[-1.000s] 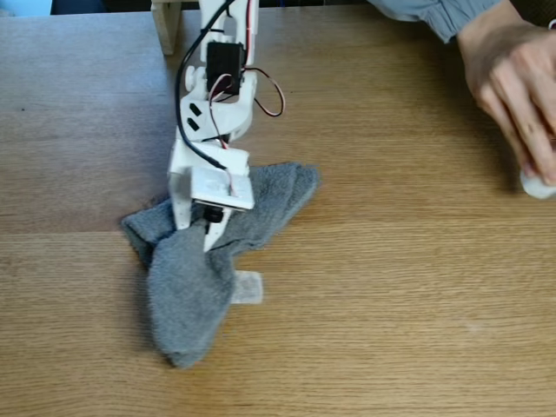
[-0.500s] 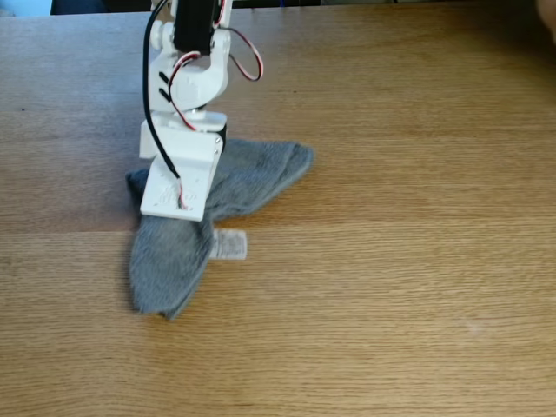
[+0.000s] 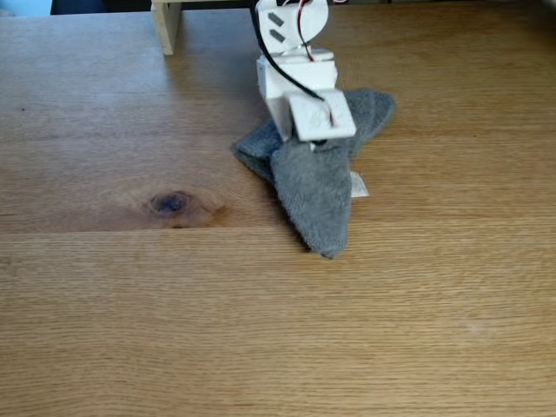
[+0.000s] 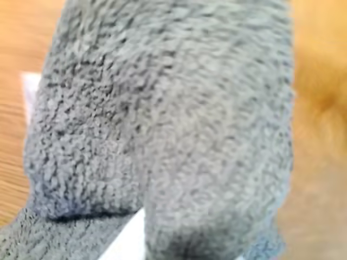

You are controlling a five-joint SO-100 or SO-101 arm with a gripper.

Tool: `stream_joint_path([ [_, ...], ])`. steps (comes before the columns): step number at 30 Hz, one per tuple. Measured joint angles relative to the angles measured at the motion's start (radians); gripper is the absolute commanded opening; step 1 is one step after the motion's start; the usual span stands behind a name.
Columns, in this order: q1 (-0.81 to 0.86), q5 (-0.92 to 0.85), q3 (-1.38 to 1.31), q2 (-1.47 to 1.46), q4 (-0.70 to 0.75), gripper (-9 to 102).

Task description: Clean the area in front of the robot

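Observation:
The white arm reaches down from the top edge of the fixed view onto the light-brown wooden tabletop. Its gripper presses into a crumpled grey terry cloth and looks shut on a fold of it; the fingertips are hidden under the gripper body. A white tag sticks out at the cloth's right edge. In the wrist view the cloth is bunched right in front of the lens, with the tag at the left and a sliver of a white finger at the bottom.
A dark bluish knot lies in the wood to the left of the cloth. A pale wooden post stands at the back left. Bare tabletop spreads across the front and right.
The arm has swung to the right and towards the back, dragging the cloth with it. The knot that the cloth covered now shows. The hand at the top right left a second ago.

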Motion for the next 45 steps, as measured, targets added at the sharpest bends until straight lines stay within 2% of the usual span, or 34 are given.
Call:
stream_joint_path([
  [3, 0.015, -0.046, 0.173, -0.021, -0.362, 0],
  [6, 0.054, -0.089, 0.233, -0.103, -0.597, 0],
  [8, 0.089, -0.114, 0.212, -0.195, -0.683, 0],
  [11, 0.144, -0.15, 0.112, -0.334, -0.68, 0],
  [15, 0.192, -0.19, -0.114, -0.482, -0.572, 0],
  [24, 0.282, -0.267, -0.908, -0.821, -0.282, 0],
  [28, 0.33, -0.276, -1.14, -0.914, -0.166, 0],
  [32, 0.379, -0.256, -1.215, -0.923, -0.009, 0],
  [37, 0.426, -0.193, -1.233, -0.836, 0.311, 0],
  [45, 0.423, -0.086, -0.986, -0.503, 0.759, 0],
])
